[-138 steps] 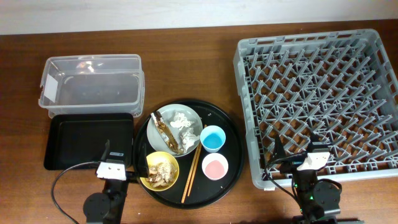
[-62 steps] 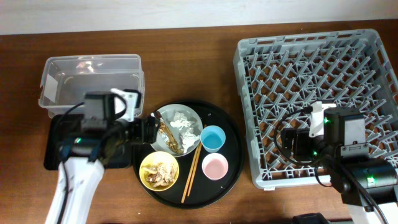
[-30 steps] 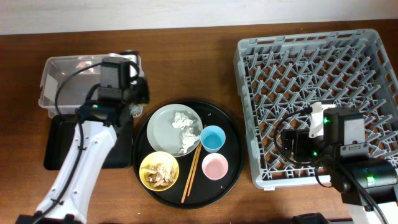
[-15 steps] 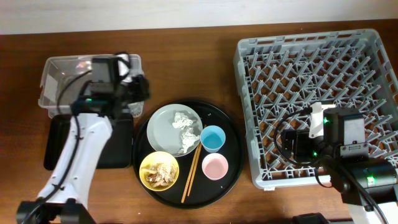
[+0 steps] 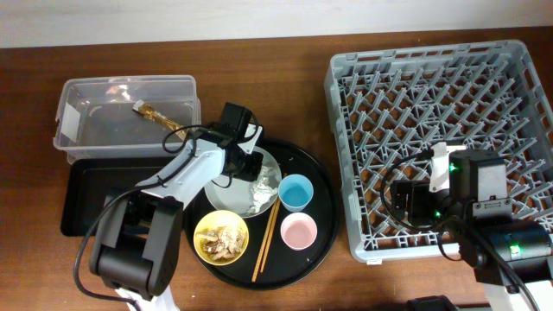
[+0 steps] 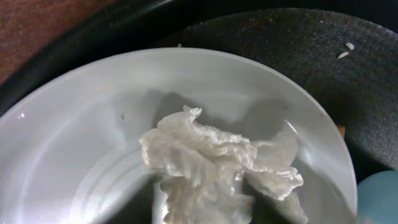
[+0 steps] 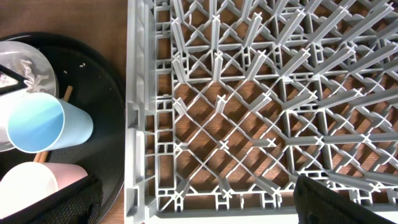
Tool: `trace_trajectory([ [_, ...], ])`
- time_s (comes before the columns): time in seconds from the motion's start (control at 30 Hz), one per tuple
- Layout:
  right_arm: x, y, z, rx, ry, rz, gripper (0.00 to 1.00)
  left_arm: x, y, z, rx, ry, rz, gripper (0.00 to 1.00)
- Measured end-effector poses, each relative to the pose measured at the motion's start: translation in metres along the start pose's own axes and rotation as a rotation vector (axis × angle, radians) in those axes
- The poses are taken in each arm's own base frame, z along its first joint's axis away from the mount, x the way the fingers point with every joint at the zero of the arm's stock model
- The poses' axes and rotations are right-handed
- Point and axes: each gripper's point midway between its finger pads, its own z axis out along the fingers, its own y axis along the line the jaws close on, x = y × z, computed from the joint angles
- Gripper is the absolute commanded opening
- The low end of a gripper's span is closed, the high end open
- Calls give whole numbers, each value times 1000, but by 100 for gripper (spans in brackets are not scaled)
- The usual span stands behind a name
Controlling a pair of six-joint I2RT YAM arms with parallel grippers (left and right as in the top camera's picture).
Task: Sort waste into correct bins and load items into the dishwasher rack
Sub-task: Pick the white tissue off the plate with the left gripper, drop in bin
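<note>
Left pincer (image 5: pixel 245 162): over the tissue (image 6: pixel 211 162); you cannot tell its opening.
Right pincer (image 7: pixel 199 202): spread wide, empty.
Risk: your shallow pinch may tear the tissue; too deep, you shove the plate (image 6: pixel 68 137).

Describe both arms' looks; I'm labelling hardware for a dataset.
Left arm: white links, black joints and base, a black cable looping beside it. Right arm: mostly black, with a white wrist bracket, green indicator lights, black cables and dark fingertips.
</note>
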Motion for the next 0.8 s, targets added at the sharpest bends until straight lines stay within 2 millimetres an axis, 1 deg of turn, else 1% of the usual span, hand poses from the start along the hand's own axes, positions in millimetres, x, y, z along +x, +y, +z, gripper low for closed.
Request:
trace_trajectory([
  [0.17,1,0,0,0,3,0,99,5,4,-2,-21,25,-2,0],
  [0.23,1,0,0,0,2,-1,99,-6,10,-17,-32,-8,-15,0],
  [0.27,1,0,0,0,3,-1,99,-16,18,-35,-44,-58,-31,0],
  [0.3,1,0,0,0,3,-1,99,-32,30,-61,-66,-138,-54,0],
  [0.33,1,0,0,0,2,0,99,-51,45,-94,-97,-239,-79,1],
  [0.37,1,0,0,0,3,0,99,-75,71,-150,-163,-405,-122,2],
  [0.4,1,0,0,0,2,-1,99,-81,89,-179,-207,-482,-153,12],
  [0.43,1,0,0,0,2,-1,99,-83,102,-198,-241,-526,-179,29],
  [0.47,1,0,0,0,3,-1,99,-80,123,-214,-285,-558,-220,33],
  [0.5,1,0,0,0,2,-1,99,-75,141,-218,-317,-559,-259,40],
  [0.53,1,0,0,0,2,-1,99,-67,163,-215,-350,-538,-305,56],
  [0.57,1,0,0,0,2,0,99,-61,179,-210,-373,-516,-337,61],
  [0.63,1,0,0,0,2,-1,99,-60,180,-208,-372,-509,-341,61],
  [0.7,0,0,0,0,2,-1,99,-58,168,-201,-314,-482,-325,62],
  [0.77,1,0,0,0,3,-1,98,-47,135,-185,-191,-397,-292,63],
  [0.8,1,0,0,0,2,0,99,-38,117,-176,-145,-339,-272,63],
])
